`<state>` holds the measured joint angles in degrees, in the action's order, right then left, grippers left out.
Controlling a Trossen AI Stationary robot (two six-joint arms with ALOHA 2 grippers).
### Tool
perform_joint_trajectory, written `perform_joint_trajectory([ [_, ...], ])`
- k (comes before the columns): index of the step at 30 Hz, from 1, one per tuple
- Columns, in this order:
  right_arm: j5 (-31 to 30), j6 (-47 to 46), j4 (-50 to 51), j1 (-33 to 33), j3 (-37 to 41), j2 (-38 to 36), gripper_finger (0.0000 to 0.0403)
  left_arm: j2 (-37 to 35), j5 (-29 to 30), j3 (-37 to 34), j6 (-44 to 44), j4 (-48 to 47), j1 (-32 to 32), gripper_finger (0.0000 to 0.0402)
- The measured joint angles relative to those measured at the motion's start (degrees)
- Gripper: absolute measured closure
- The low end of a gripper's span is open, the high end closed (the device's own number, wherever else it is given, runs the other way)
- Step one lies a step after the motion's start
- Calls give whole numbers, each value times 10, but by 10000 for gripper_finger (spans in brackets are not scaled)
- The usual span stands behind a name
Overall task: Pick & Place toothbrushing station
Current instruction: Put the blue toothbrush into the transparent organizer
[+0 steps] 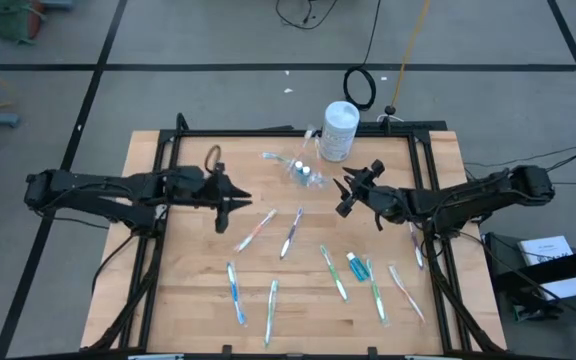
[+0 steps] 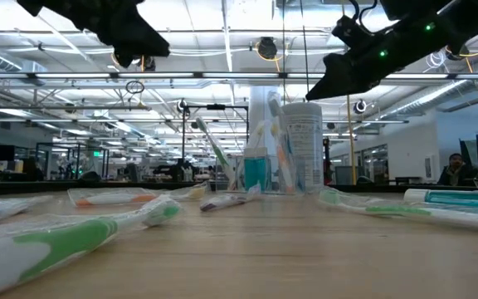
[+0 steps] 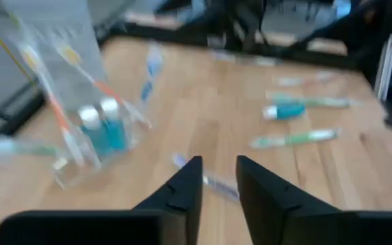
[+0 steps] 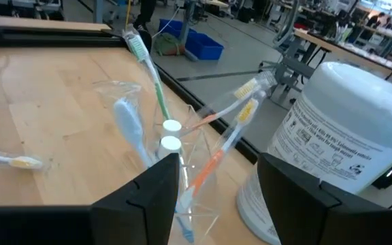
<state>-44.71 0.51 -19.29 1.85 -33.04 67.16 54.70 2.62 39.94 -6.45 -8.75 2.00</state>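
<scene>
— Where had the brushes ended up?
— A few stood bunched in the clear cup (image 1: 302, 170) with two blue tubes (image 4: 170, 136), near the desk's (image 1: 188, 300) far edge beside a white canister (image 1: 339, 130); the rest of the toothbrushes (image 1: 334, 272) lay scattered across the pale wood, presumably waiting their turn

— And the arms?
— The right tool (image 1: 353, 190) hovered by the cup, jaws half open, holding nothing. The left tool (image 1: 234, 203) hung mid-desk, jaws only slightly parted, also empty. Behind them stretched a bright open workshop with ceiling lights
</scene>
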Motion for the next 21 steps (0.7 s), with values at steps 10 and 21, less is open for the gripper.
perform_joint_trajectory([
  [10,0,36,0,0,0,0,209,101,-72,0,52,-1,-136,257],
  [21,0,32,0,0,0,0,209,235,-122,5,40,1,-296,256],
])
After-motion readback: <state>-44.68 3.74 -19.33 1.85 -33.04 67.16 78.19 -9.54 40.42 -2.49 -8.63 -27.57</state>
